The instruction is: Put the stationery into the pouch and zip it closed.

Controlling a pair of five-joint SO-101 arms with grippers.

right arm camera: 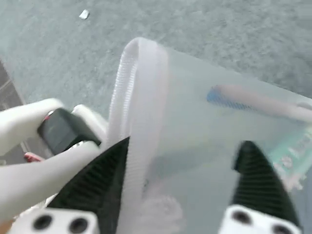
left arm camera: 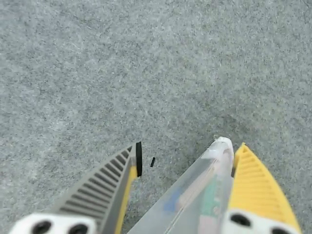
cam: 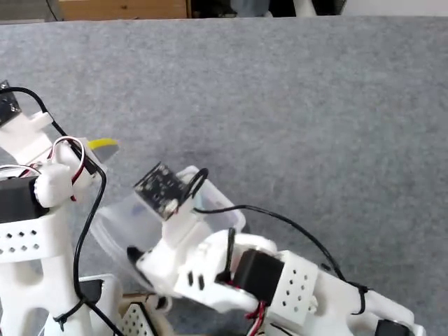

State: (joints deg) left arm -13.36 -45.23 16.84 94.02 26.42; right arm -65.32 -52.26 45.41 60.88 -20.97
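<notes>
The translucent pouch (cam: 217, 201) lies on the grey carpet near the table's front, partly under my right arm (cam: 231, 269). Its white zipper strip (right arm camera: 137, 92) runs between the black fingers of my right gripper (right arm camera: 178, 151), which stands open over the pouch, one finger (right arm camera: 100, 180) against the strip. Through the plastic I see a pen with a blue part (right arm camera: 234, 98) and a green-printed item (right arm camera: 292, 155). My left gripper (left arm camera: 190, 148) is open; a corner of the pouch (left arm camera: 217, 161) rests along its yellow finger (left arm camera: 253, 183). That yellow fingertip (cam: 105, 145) also shows from above.
Open grey carpet (cam: 315, 105) stretches to the back and right. A small white scrap (right arm camera: 84, 14) lies on it, and a tiny black speck (left arm camera: 152, 162) too. The left arm's white body and cables (cam: 42, 203) stand at the front left.
</notes>
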